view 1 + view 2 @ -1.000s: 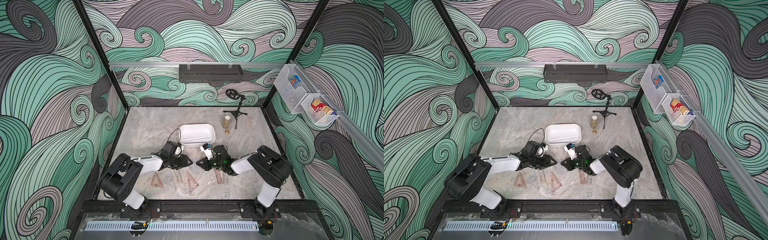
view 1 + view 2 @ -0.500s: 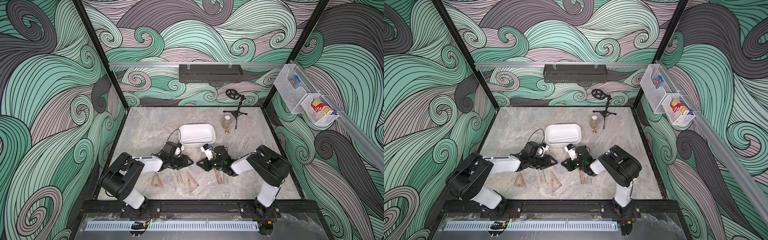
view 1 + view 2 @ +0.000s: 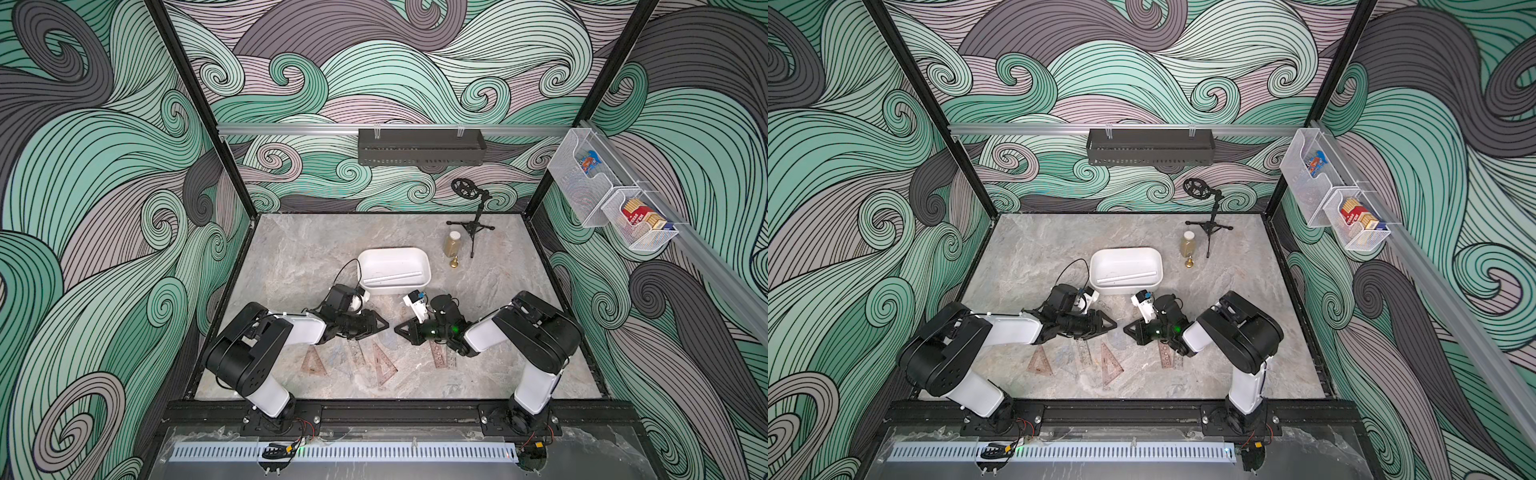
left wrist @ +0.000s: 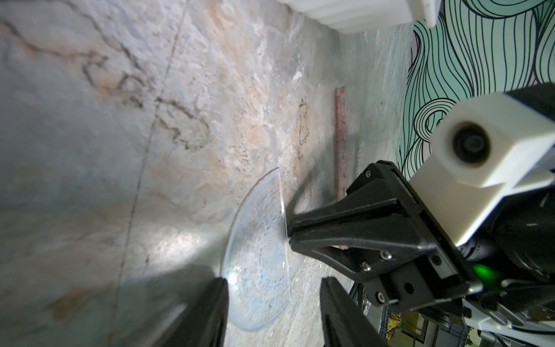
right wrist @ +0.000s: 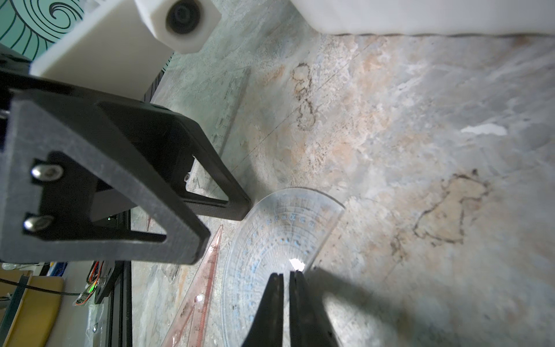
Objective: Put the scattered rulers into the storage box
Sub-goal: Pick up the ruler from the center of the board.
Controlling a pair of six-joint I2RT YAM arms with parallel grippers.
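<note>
Protractor (image 5: 270,240) lies between spread left fingers (image 4: 204,318); right fingers (image 5: 267,315) pinch its straight edge.

The grey marble-patterned tabletop (image 3: 291,257) carries the white storage box (image 3: 395,287) near its middle. A small amber bottle (image 3: 453,246), a little brass-coloured piece (image 3: 455,262) and a black tripod stand (image 3: 471,227) stand close together toward the back right. Nearer the front edge lie a reddish-brown set square (image 3: 312,363), a second reddish set square (image 3: 381,366), paler see-through rulers (image 3: 357,353) between them, a reddish straight ruler (image 3: 438,355) farther right, and a clear half-round protractor (image 4: 258,264) on the marble between these and the box.
</note>
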